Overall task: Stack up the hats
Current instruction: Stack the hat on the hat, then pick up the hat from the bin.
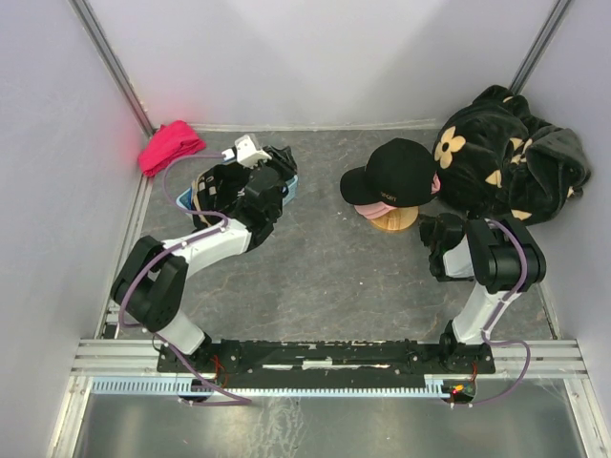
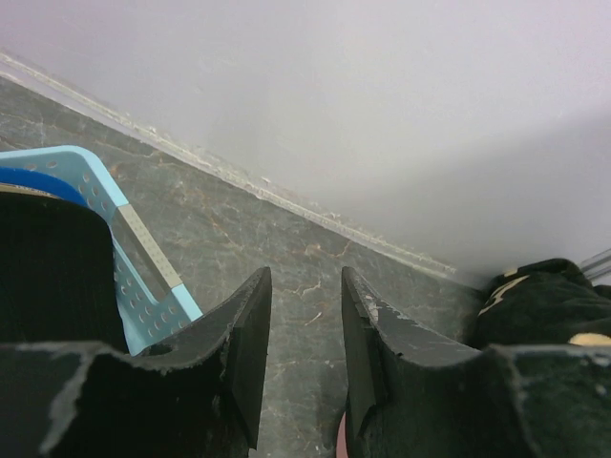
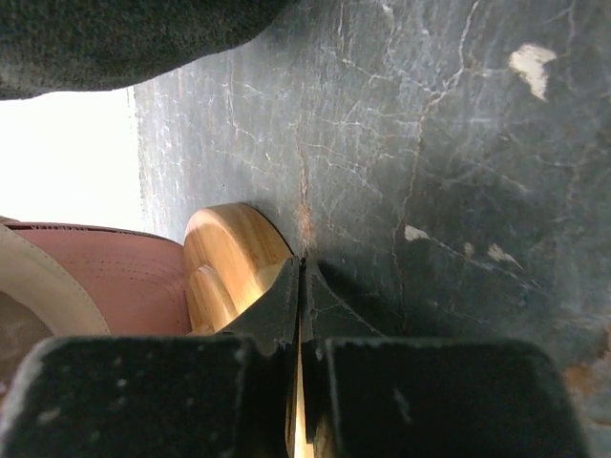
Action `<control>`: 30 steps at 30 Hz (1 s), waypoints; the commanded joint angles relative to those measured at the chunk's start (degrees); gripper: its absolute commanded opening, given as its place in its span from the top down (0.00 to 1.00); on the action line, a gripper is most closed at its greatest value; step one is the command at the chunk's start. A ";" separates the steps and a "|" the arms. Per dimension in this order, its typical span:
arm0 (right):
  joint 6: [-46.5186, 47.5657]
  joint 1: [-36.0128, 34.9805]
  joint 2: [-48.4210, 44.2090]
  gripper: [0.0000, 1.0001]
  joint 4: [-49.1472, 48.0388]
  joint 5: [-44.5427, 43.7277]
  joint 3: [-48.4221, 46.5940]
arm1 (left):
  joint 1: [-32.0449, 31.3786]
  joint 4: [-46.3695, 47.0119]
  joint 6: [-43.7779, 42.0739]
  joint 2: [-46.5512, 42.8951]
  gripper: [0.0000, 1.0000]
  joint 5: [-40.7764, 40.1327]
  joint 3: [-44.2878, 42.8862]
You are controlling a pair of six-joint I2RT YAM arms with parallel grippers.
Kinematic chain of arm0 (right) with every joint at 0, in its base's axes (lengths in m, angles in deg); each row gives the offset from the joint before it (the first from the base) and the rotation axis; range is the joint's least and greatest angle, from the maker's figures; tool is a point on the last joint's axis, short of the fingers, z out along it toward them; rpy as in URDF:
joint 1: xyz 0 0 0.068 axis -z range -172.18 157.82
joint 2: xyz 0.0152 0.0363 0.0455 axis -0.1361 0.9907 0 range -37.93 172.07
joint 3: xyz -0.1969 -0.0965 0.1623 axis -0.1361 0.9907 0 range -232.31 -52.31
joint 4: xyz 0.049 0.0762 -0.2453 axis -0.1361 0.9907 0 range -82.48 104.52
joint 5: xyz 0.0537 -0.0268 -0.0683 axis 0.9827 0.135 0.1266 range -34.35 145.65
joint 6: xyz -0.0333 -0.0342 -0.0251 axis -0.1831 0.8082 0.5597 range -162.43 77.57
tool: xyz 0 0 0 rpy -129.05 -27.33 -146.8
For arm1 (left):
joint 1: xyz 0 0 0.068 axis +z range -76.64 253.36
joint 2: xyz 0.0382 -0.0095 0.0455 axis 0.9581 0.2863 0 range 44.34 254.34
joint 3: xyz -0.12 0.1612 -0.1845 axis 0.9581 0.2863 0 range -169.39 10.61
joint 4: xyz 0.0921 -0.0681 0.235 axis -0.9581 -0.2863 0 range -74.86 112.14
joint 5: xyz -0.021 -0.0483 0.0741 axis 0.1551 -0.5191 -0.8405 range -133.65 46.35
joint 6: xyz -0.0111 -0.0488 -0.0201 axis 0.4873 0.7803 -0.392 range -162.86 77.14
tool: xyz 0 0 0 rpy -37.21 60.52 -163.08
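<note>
Right hand (image 3: 301, 262) shut beside wooden stand (image 3: 229, 258), plush fabric (image 1: 506, 153) beyond.

- the black cap (image 1: 401, 167): plain black, with small white lettering on the front
- the pink cap (image 1: 374, 208): soft pink (with a cream edge in the right wrist view)
- the base (image 1: 396, 221): honey tan
- the blue basket (image 2: 138, 296): light blue dotted with tiny holes, with a darker blue rim
- the cloth (image 1: 170, 146): bright red-pink
- the plush fabric (image 1: 506, 153): black with beige flowers
- the table (image 1: 325, 267): dark grey, marbled with thin pale and rusty veins
</note>
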 commanded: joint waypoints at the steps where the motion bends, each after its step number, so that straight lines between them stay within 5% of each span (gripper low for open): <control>1: -0.69 0.29 2.28 0.98 -2.67 2.87 -2.49 | 0.39 4.88 2.43 -2.69 0.57 -2.49 0.86; 15: 2.34 0.02 9.18 0.96 3.74 15.05 -12.79 | 0.99 5.31 2.74 -4.18 0.57 -5.10 1.62; 30: 2.89 -8.61 12.95 0.95 6.60 13.23 -19.29 | 2.92 -0.25 4.28 -4.99 0.53 -8.17 1.24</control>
